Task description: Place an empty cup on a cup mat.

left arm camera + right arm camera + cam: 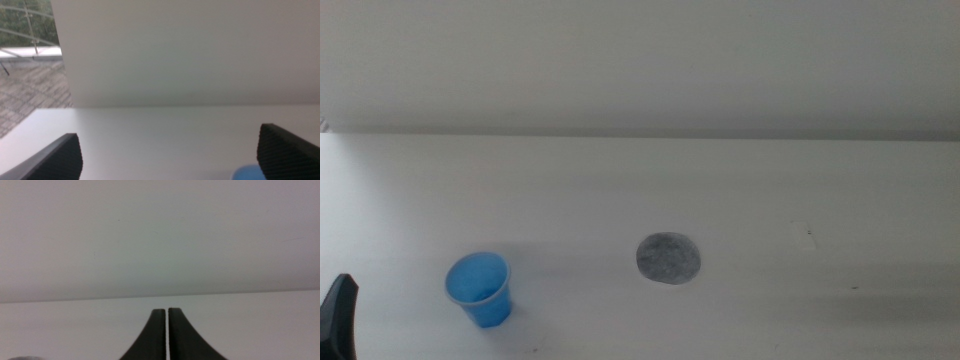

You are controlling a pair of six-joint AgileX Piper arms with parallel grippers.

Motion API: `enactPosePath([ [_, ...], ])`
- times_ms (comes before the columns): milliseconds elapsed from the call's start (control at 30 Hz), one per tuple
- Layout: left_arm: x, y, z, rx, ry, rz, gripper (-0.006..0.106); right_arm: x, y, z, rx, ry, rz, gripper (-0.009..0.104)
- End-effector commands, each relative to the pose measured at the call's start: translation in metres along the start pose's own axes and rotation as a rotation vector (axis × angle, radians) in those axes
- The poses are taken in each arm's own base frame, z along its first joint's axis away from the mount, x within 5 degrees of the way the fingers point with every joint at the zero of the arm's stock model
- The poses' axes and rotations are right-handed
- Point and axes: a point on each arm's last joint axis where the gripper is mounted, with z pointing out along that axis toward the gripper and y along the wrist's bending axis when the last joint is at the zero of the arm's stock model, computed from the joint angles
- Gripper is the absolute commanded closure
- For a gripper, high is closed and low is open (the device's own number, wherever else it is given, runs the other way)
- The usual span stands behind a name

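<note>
The blue cup (480, 288) stands upright and empty on the white table at the front left. The grey speckled cup mat (668, 258) lies flat near the middle, to the right of the cup and apart from it. My left gripper (170, 150) is open with its jaws wide apart; one dark jaw tip (338, 315) shows at the picture's left edge, left of the cup. A sliver of the cup's rim (248, 173) shows in the left wrist view. My right gripper (166, 312) is shut and empty, out of the middle view.
A white wall (640, 60) rises behind the table's far edge. A small faint mark (806, 236) lies on the table to the right of the mat. A window (27, 30) shows beyond the wall in the left wrist view.
</note>
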Motion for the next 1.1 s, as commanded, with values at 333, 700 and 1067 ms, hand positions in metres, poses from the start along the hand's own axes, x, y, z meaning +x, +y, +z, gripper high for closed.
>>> enactPosePath([
  [333, -0.126, -0.019, 0.044, 0.096, 0.756, -0.005, 0.007, 0.009, 0.0, -0.001, 0.0, -0.007, -0.011, 0.097],
  [700, -0.104, -0.071, 0.161, 0.223, 1.214, 0.126, 0.007, 0.009, 0.0, -0.001, 0.0, -0.007, -0.011, 0.097],
  [1067, -0.065, -0.08, 0.196, 0.116, 1.278, 0.195, 0.007, 0.009, 0.0, -0.001, 0.0, -0.007, -0.011, 0.097],
])
